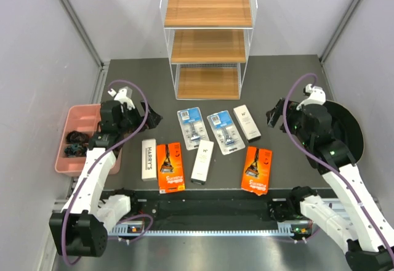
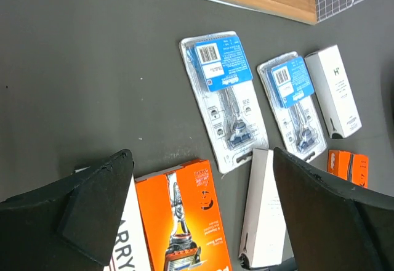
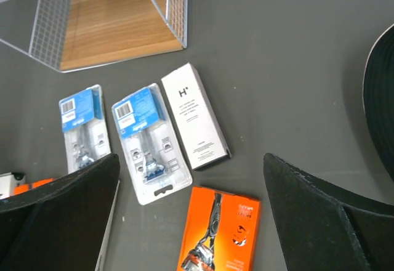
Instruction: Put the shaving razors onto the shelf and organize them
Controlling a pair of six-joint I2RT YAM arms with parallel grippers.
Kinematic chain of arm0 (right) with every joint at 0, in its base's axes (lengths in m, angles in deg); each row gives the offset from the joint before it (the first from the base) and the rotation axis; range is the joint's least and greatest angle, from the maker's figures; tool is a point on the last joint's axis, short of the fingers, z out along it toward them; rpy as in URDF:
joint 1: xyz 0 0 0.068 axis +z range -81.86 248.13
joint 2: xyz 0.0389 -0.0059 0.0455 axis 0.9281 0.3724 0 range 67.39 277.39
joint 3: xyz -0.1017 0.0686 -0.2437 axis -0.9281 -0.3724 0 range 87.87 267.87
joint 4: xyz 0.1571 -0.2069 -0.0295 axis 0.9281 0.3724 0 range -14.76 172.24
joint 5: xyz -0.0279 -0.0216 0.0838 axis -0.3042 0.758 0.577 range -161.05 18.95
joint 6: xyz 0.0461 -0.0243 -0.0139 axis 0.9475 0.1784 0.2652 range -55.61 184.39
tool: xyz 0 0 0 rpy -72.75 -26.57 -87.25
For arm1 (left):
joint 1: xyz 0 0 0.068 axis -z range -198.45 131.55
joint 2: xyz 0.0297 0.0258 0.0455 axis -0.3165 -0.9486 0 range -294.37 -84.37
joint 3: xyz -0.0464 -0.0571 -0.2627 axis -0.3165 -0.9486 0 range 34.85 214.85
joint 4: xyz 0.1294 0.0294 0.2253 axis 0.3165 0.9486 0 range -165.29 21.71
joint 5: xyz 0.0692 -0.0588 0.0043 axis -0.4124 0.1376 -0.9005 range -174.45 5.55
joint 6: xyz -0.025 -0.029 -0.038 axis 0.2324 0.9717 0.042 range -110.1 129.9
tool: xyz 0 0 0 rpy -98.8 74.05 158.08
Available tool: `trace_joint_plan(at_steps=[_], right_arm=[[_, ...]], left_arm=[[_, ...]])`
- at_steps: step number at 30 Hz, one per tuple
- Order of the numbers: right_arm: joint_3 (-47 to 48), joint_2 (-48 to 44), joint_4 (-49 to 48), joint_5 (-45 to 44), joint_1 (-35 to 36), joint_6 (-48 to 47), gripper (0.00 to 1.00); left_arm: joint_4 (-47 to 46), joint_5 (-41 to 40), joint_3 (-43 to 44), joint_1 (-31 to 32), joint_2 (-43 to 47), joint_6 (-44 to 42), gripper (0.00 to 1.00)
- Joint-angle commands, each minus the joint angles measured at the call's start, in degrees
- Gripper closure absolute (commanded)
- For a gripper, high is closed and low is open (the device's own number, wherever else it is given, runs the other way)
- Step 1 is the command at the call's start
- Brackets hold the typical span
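Several shaving razors lie flat on the dark table in front of the shelf (image 1: 208, 37). They are a HARRY'S white box (image 1: 148, 159), two more white boxes (image 1: 202, 161) (image 1: 246, 122), two blue blister packs (image 1: 192, 127) (image 1: 223, 132) and two orange cards (image 1: 170, 167) (image 1: 257, 170). My left gripper (image 1: 148, 119) hangs open above the left orange card (image 2: 181, 222), holding nothing. Over on the right, my right gripper (image 1: 274, 116) is open and empty above bare table. All three wooden tiers of the shelf are bare.
A pink compartment tray (image 1: 74, 137) with small dark items sits at the left table edge. A black round bin (image 1: 345, 132) lies at the right, behind the right arm. Grey walls close in both sides.
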Motion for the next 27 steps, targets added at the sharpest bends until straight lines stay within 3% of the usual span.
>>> trace_joint_plan(at_steps=[1,4,6,9,11,16,27], right_arm=[[0.78,-1.56,1.87,2.58,0.36,2.47,0.01],[0.52,-1.39,3.01,3.72,0.36,2.56,0.01],[0.43,-1.13,4.06,4.17,0.36,2.65,0.01],[0.61,0.72,5.82,4.96,0.36,3.09,0.01],[0.35,1.6,6.09,5.66,0.36,3.35,0.01],[-1.85,0.46,5.21,6.54,0.36,3.79,0.01],[-7.65,0.46,1.96,10.58,0.36,5.46,0.01]], left_arm=[[1.58,1.13,0.57,-0.16,2.35,-1.54,0.01],[4.73,-2.82,2.15,-0.16,2.27,-0.05,0.01],[7.11,-7.57,3.9,-0.16,2.09,6.71,0.01],[6.95,-3.55,3.39,-0.16,3.84,7.51,0.01],[5.36,4.25,2.25,-0.16,6.12,-0.38,0.01],[0.97,0.42,-0.92,-0.16,10.62,2.42,0.01],[3.95,6.92,1.54,-0.16,-0.54,0.22,0.01]])
